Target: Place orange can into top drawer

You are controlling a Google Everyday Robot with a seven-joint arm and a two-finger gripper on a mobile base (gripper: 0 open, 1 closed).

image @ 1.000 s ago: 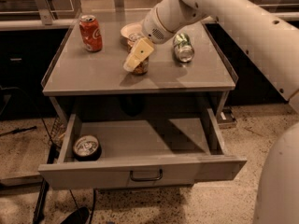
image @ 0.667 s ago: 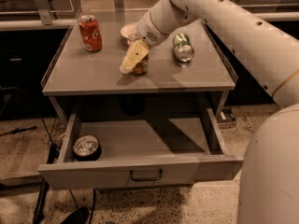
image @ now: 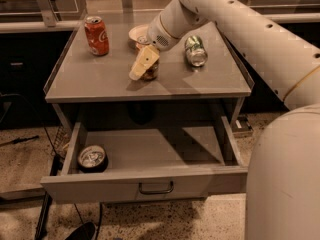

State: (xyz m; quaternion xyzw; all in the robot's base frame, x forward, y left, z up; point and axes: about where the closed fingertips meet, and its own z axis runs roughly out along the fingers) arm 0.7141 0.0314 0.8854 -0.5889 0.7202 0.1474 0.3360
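Observation:
The orange can (image: 151, 72) stands near the middle of the grey tabletop (image: 100, 84), mostly hidden behind a pale yellow finger (image: 142, 63). My gripper (image: 145, 73) reaches down from the upper right and is open around the can, just at the table's surface. The top drawer (image: 200, 179) is pulled open below the table's front edge. Its flat front panel carries a small bar handle (image: 156, 188).
A red cola can (image: 96, 35) stands at the table's back left. A white bowl (image: 138, 33) sits behind my gripper. A green-and-silver can (image: 195, 50) lies on its side to the right. A dark can (image: 92, 158) with a silver top stands in the drawer's left front corner.
My gripper has shifted slightly left and toward the table's front. Nothing else has moved.

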